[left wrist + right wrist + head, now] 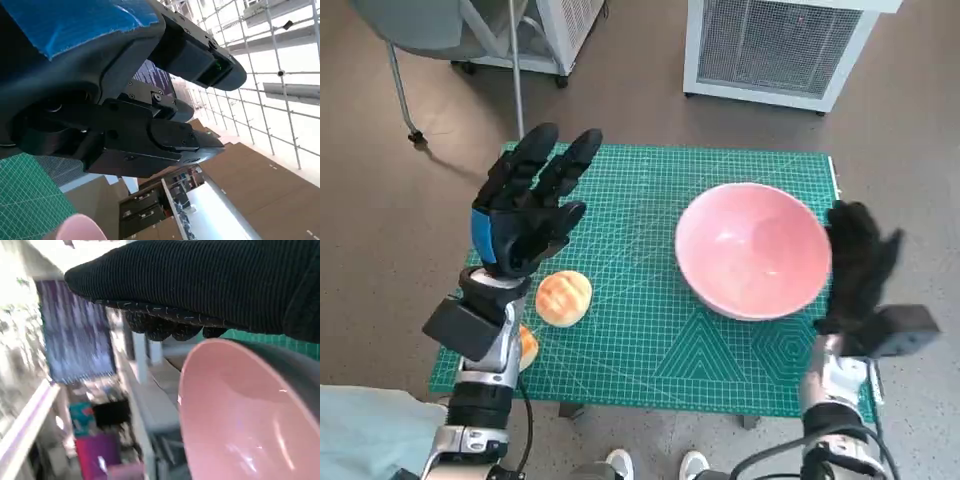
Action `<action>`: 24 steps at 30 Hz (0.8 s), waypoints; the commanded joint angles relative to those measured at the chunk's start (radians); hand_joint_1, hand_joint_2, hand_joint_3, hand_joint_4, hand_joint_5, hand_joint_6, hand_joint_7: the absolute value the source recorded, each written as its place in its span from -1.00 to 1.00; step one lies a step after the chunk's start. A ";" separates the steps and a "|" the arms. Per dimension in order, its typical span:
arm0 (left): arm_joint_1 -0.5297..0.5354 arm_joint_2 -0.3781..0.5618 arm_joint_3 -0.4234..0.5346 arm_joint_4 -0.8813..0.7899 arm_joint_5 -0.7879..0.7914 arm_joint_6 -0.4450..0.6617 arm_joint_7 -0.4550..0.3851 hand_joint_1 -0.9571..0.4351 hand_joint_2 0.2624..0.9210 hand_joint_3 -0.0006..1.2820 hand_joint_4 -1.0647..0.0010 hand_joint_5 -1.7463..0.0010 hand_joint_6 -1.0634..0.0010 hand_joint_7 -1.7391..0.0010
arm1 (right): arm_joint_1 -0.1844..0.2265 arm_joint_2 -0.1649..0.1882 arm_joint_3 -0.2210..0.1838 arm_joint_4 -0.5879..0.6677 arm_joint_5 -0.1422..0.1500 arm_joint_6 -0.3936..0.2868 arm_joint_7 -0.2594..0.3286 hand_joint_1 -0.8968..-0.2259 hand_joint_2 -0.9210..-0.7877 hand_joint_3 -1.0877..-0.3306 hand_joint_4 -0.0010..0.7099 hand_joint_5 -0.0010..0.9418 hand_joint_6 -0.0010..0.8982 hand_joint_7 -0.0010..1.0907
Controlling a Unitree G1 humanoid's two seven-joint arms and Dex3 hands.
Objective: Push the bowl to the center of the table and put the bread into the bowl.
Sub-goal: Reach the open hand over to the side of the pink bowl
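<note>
Right hand [860,275]: gloved fingers [855,245] lying straight and close together, flat side facing the bowl [752,248], gripping nothing; whether the glove is actually touching the rim [823,262] I cannot tell from the head view, though the right wrist view is showing the pink wall [235,430] right under the glove [210,285]. The bowl is sitting on the right half of the green cutting mat [650,340], well short of the middle. Judging the step in hand as the push: it is going to want the flat of the fingers low on the bowl's outer wall, not on the lip, pressing steadily toward the mat's centre so the bowl slides rather than tips or spins, and stopping before it reaches the bread [563,297]. Right forearm is rising from the near right corner of the table, hand standing upright just beside the bowl's right side. Left hand [525,215]: black fingers [550,165] spread and extended, holding nothing, raised over the mat's left part, blue-taped back toward the camera. The bread is lying on the mat just beneath and nearer than that hand, apart from it. A second orange-brown item [528,345] is peeking out beside the left wrist; what it is I cannot tell. Left forearm is angling up from the near left corner.
</note>
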 commanded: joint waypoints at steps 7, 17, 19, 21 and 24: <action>0.042 0.019 0.008 -0.053 -0.003 0.028 0.001 0.13 1.00 -0.85 -0.28 1.00 -0.42 0.98 | -0.049 0.026 0.052 0.058 -0.061 0.051 -0.026 0.73 -1.00 0.02 -0.17 -0.95 -0.78 -0.05; 0.065 0.025 0.021 -0.080 0.002 0.036 0.013 0.13 1.00 -0.86 -0.28 1.00 -0.42 0.98 | -0.095 0.054 0.058 0.079 -0.053 0.080 0.019 0.64 -1.00 0.09 -0.06 -0.96 -0.67 -0.16; 0.067 0.024 0.023 -0.081 0.003 0.038 0.015 0.12 1.00 -0.87 -0.28 1.00 -0.42 0.98 | -0.106 0.060 0.059 0.084 -0.053 0.087 0.022 0.63 -1.00 0.12 -0.07 -0.97 -0.66 -0.17; 0.070 0.024 0.025 -0.087 0.004 0.040 0.018 0.11 1.00 -0.87 -0.28 1.00 -0.42 0.98 | -0.117 0.069 0.058 0.088 -0.052 0.093 0.023 0.61 -1.00 0.13 -0.08 -0.97 -0.65 -0.17; 0.074 0.022 0.027 -0.093 0.007 0.043 0.023 0.11 1.00 -0.87 -0.27 1.00 -0.42 0.98 | -0.133 0.079 0.062 0.096 -0.058 0.102 0.017 0.58 -1.00 0.17 -0.08 -0.98 -0.64 -0.18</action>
